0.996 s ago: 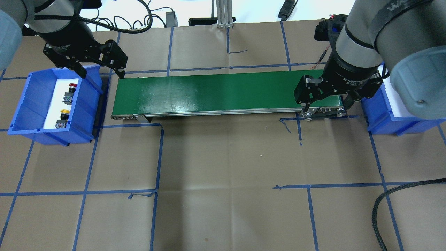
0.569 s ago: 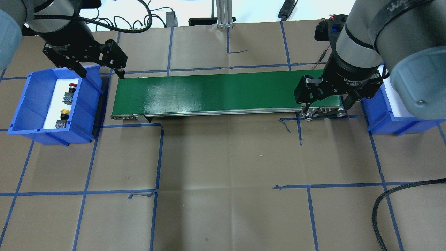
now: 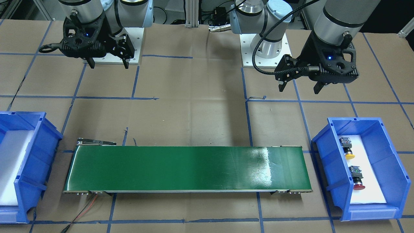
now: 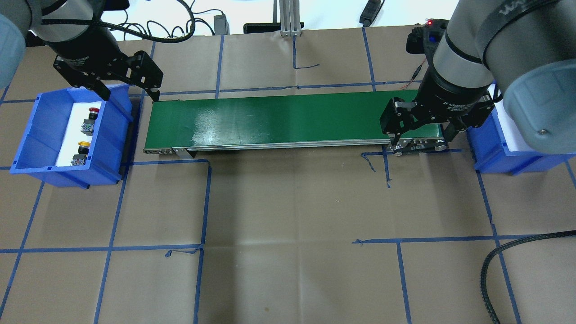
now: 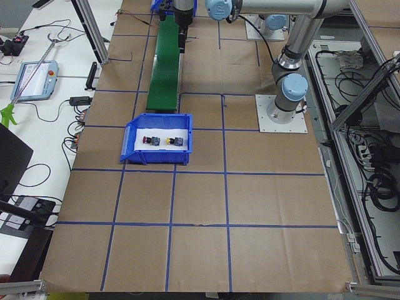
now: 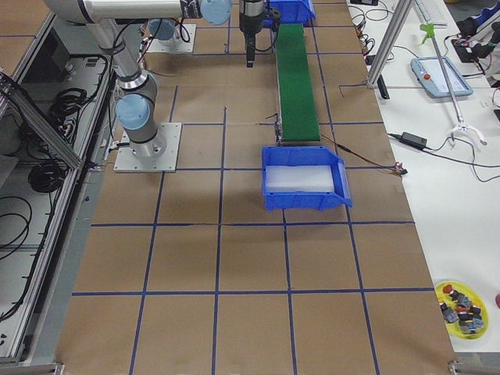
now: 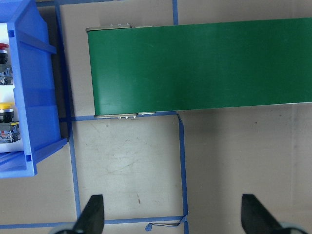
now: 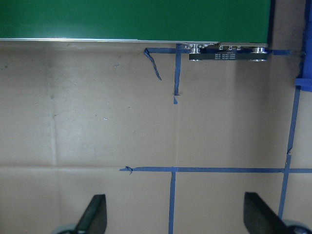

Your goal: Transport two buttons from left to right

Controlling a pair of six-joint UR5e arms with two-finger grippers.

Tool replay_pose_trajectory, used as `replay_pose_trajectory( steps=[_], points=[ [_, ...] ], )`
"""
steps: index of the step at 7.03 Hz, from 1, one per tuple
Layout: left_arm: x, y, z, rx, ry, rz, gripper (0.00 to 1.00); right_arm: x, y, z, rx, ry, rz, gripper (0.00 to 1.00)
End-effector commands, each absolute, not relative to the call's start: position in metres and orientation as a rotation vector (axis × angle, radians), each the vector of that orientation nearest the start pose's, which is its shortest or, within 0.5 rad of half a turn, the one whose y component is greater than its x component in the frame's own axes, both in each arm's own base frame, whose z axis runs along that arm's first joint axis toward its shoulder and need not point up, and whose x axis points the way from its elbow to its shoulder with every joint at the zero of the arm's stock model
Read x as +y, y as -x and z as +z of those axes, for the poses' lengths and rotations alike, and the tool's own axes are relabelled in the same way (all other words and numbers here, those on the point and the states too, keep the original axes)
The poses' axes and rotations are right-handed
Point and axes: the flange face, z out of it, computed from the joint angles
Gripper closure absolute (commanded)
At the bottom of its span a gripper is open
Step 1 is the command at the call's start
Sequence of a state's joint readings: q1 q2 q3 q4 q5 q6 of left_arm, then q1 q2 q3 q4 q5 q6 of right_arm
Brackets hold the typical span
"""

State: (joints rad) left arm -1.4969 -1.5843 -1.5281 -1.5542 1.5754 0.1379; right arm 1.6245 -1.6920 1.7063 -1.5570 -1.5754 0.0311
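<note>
The red button [image 4: 92, 115] and the yellow button [image 4: 82, 147] lie on the white liner of the left blue bin [image 4: 33, 135]. They also show in the front view, red [image 3: 356, 179] and yellow [image 3: 347, 149], and at the left wrist view's left edge, red [image 7: 4, 58] and yellow [image 7: 6, 117]. My left gripper [image 4: 132, 95] is open and empty, held high between that bin and the belt's left end. My right gripper [image 4: 420, 139] is open and empty, high over the bare table in front of the belt's right end.
A green conveyor belt [image 4: 292, 119] runs between the left bin and the right blue bin [image 4: 495, 155], which has a bare white liner [image 6: 301, 181]. A black cable [image 4: 495, 261] lies at the front right. A yellow dish of spare parts [image 6: 461, 303] sits far off.
My left gripper has not moved. The right arm and both buttons have not moved.
</note>
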Motion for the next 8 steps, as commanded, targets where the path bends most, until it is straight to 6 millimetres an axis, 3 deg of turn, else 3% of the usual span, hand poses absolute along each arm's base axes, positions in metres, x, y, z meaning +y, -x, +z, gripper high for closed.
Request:
replay_pose_trajectory(
  steps=[1,3,4,5,6,8],
  points=[
    [-0.506,0.095,0.505,3.129,-0.103,-0.073,0.0,-0.43,-0.156,0.475,3.147,0.034,0.048,0.0],
    [-0.504,0.084,0.505,3.127,-0.132,-0.073,0.0,-0.43,-0.156,0.475,3.147,0.034,0.046,0.0],
    [-0.507,0.063,0.51,3.13,-0.101,-0.088,0.0,-0.43,-0.156,0.475,3.147,0.034,0.048,0.0],
    [-0.509,0.016,0.515,3.119,-0.143,-0.097,0.0,-0.43,-0.156,0.475,3.147,0.034,0.046,0.0],
    [-0.507,-0.054,0.517,3.117,-0.125,-0.096,0.0,-0.43,-0.156,0.475,3.147,0.034,0.048,0.0],
    [-0.488,-0.165,0.497,3.135,-0.025,-0.035,0.0,-0.43,-0.157,0.475,3.147,0.036,0.046,0.0]
  ],
)
